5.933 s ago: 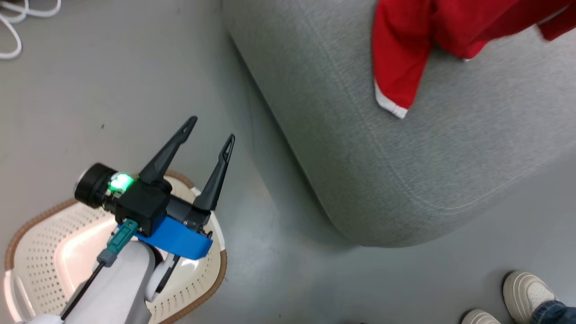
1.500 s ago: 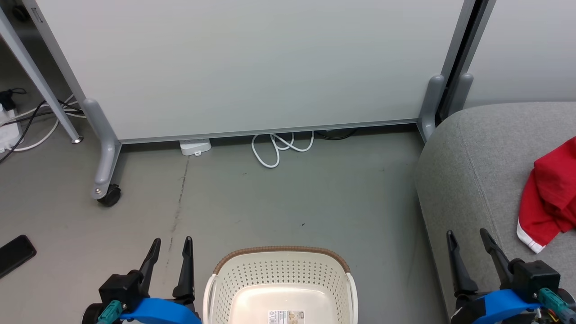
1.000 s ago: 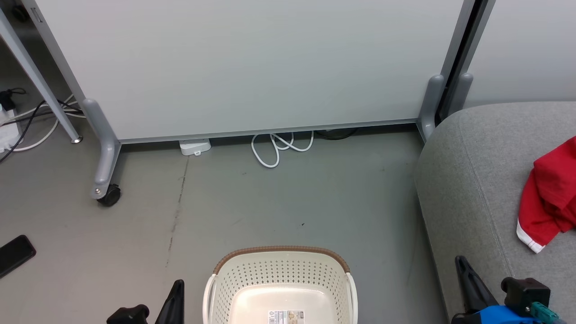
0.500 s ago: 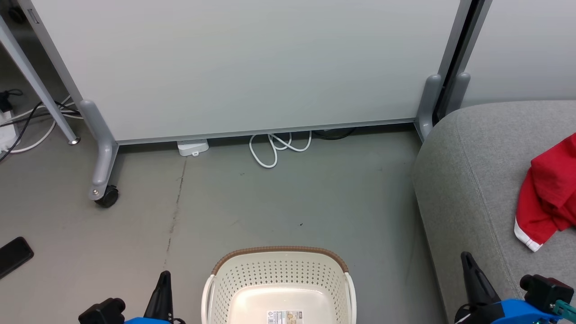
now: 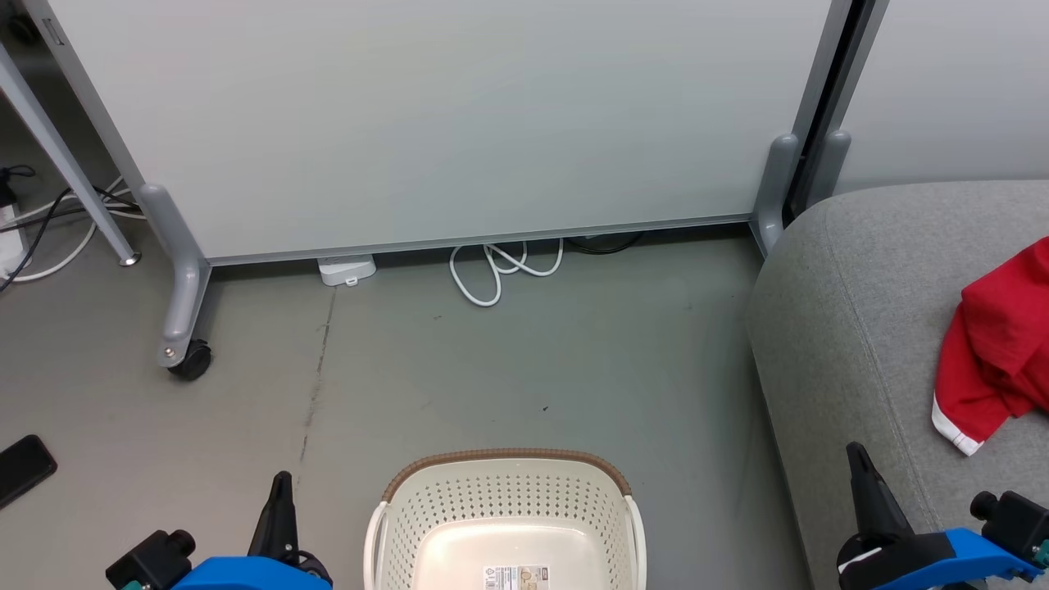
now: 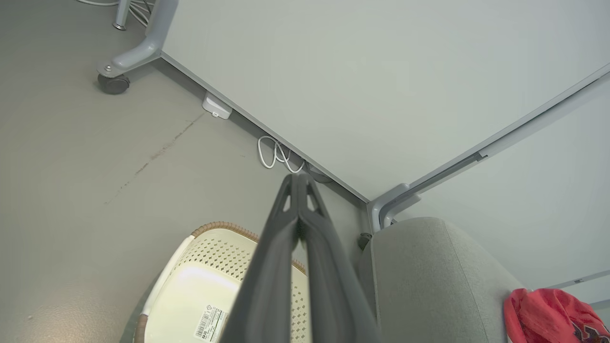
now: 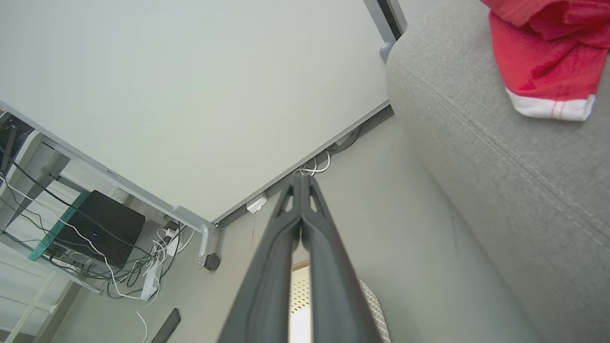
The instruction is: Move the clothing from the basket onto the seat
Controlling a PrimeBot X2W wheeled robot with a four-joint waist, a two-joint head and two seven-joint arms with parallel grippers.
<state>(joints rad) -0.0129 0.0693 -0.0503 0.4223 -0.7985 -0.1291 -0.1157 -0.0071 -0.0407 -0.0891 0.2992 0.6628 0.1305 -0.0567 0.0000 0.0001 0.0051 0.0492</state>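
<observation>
Both grippers are pressed shut on nothing. The left gripper (image 6: 298,178) shows its two fingers (image 6: 267,271) meeting at the tips in its wrist view, and the right gripper (image 7: 301,180) does the same in its own. In the head view they sit low at the bottom corners, one on each side of the basket (image 5: 508,456), pointing up and away from the robot. That reads as a rest pose rather than a reach: neither is aimed down into the basket or across at the seat (image 5: 828,328).

The reason seems plain. The basket stands on the floor (image 5: 492,369) straight ahead, and its pale bottom is bare but for a small label (image 5: 516,576). No cloth shows in it, though the frame edge cuts off its near end. The clothing (image 5: 996,360) lies on the seat at the right, a red heap with a white-edged cuff (image 5: 951,426) at its near corner. The left wrist view shows red cloth with dark lettering (image 6: 585,331) on the same seat. So the task looks done, or very nearly.

The clothing is ahead and to the right of the right gripper, near but apart, with bare grey seat between them. It is well apart from the left gripper, across the basket and a strip of floor.
</observation>
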